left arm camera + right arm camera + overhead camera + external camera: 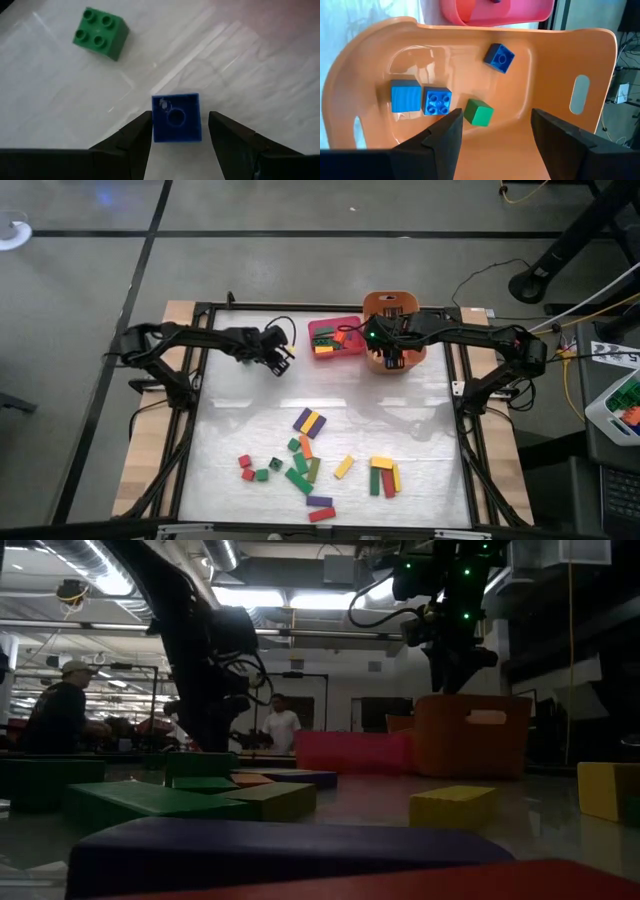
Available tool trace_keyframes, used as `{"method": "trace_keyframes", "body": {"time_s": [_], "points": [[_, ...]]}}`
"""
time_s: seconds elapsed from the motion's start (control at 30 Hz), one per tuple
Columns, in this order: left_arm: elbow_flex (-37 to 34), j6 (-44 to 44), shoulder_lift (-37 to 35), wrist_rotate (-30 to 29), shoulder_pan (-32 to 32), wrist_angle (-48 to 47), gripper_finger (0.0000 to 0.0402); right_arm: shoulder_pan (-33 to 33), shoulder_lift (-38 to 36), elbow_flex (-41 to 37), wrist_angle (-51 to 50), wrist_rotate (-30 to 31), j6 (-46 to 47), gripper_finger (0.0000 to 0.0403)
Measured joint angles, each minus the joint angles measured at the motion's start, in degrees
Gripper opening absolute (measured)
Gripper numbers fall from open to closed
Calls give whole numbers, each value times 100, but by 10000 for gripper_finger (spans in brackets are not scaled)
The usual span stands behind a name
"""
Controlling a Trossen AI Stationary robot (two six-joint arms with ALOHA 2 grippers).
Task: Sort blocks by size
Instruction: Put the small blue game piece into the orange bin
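Observation:
My left gripper [179, 131] is open over the far left of the table [278, 358]. A small blue cube [176, 117] sits between its fingers, hollow underside toward the camera. A green studded cube [99, 32] rests on the table beside it. My right gripper [495, 127] is open and empty above the orange tub [393, 330]. Two blue cubes, a light blue one and a green cube [479, 112] lie on the tub's floor. Several bars and cubes [312, 465] lie on the near half of the table. My left gripper has the blue cube between its fingers. One finger [142, 131] lies at the cube's side [154, 122], and I cannot tell whether it touches. A clear gap separates the other finger [220, 132] from the cube.
The pink tray [322, 328] with red, green, yellow and orange blocks stands next to the tub at the far edge. A dark frame [200, 420] borders the table. In the low view, people [60, 705] show in the room beyond.

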Motion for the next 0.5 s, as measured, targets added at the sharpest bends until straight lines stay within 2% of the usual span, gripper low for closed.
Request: {"method": "trace_keyframes", "body": {"time_s": [0.23,0.43,0.5], "points": [[0,134,383,-2,0,258,180,0,0,-2,-4,-48,0,234],[13,244,462,-2,-5,301,124,7,-11,-2,-164,-48,0,234],[11,244,432,1,-4,308,122,7,-49,-4,-290,-50,0,234]]}}
